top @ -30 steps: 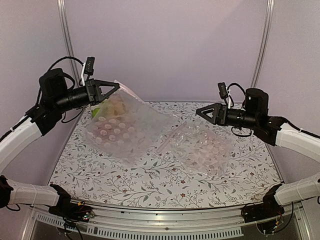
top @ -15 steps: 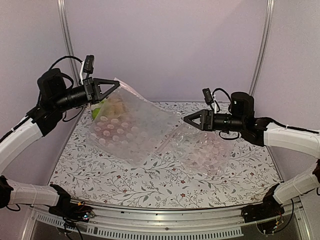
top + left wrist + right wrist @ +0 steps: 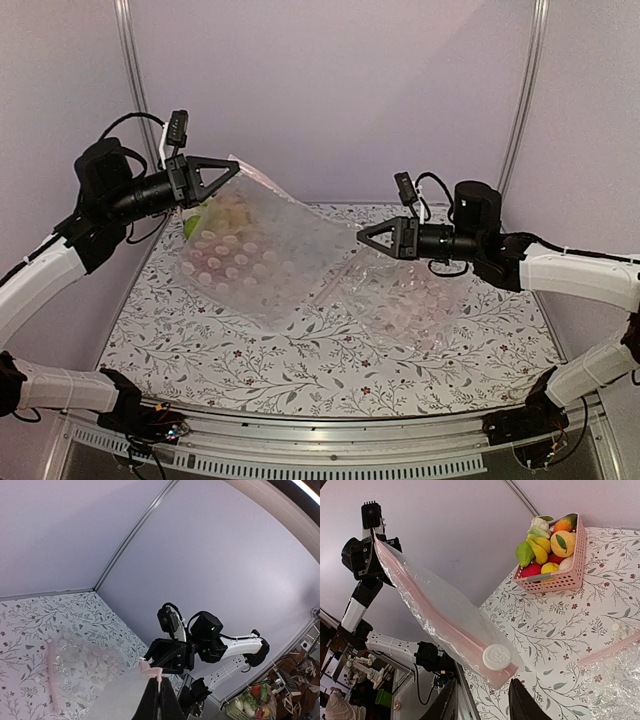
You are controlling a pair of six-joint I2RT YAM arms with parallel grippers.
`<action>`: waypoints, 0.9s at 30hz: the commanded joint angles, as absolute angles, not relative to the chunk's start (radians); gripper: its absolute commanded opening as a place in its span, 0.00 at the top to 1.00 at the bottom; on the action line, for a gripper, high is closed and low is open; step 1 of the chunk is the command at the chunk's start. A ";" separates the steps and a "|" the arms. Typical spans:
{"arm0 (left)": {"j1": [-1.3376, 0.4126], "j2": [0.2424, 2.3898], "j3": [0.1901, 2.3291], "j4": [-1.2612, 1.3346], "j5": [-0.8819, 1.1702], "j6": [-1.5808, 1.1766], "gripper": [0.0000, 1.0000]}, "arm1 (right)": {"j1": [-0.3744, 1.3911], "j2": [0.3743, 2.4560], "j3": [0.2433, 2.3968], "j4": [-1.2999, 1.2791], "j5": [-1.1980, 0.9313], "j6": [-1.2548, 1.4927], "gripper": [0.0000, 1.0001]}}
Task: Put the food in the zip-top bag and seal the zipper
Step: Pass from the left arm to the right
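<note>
My left gripper (image 3: 233, 170) is shut on the upper corner of the zip-top bag (image 3: 262, 262) and holds it up over the table's left side. The pale pink zipper (image 3: 432, 611) runs slanting down from that pinch to the free lower corner, by a white round cap (image 3: 496, 656). My right gripper (image 3: 360, 237) points left at this corner. Its two fingers stand apart, one on each side just below it (image 3: 482, 684), gripping nothing. The food (image 3: 546, 539) lies piled in a pink basket (image 3: 559, 581) at the back left. In the left wrist view the closed fingertips (image 3: 160, 681) pinch the pink strip.
A second, crinkled clear bag (image 3: 402, 300) with its own pink strip lies flat on the flowered table (image 3: 300, 370), under and in front of my right arm. The basket stands behind the hanging bag, close to the back wall and left post.
My right arm has swung left from the table's right side to the hanging bag's free corner, and its jaws have narrowed. The left arm and bag have stayed put.
</note>
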State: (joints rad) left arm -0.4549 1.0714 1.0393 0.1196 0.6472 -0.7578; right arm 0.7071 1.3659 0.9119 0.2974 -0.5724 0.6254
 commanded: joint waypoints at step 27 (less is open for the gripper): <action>-0.429 0.990 1.051 -0.304 0.469 -0.517 0.32 | 0.725 1.356 1.007 0.189 -0.533 0.493 1.00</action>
State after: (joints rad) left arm -0.4446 1.0286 1.0046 -0.0170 0.6006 -0.6895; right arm 0.7189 1.4086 0.9428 0.3260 -0.5514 0.5991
